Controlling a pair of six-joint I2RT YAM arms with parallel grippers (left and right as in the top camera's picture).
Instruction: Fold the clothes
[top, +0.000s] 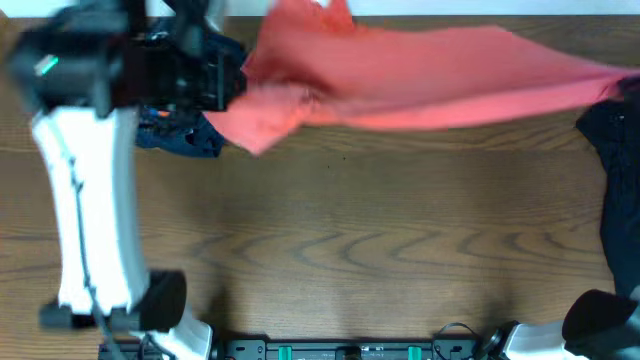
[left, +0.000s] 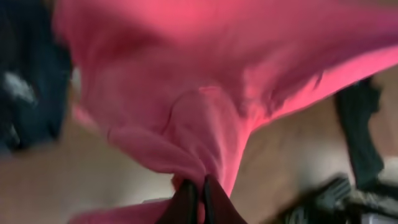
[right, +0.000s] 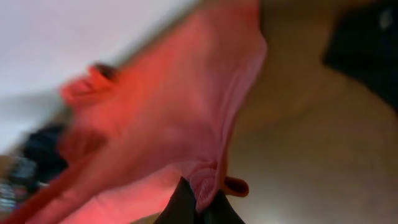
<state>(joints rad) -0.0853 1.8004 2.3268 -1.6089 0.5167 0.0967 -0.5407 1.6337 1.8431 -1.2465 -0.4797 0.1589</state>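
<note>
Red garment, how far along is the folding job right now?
Done: no fold shows yet. In hand: the red garment hangs stretched over the table, pinched by the left fingers at one end and the right fingers at the other. Left: lay it flat and fold it; the blue pile and the dark pile lie crumpled.

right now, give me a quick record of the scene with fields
red cloth: stretched across the far side of the table, held by both arms
left end effector: shut on red cloth
right end effector: shut on red cloth
dark blue cloth: bunched by the left arm
dark garment: at the right edge
fold: not yet made
</note>
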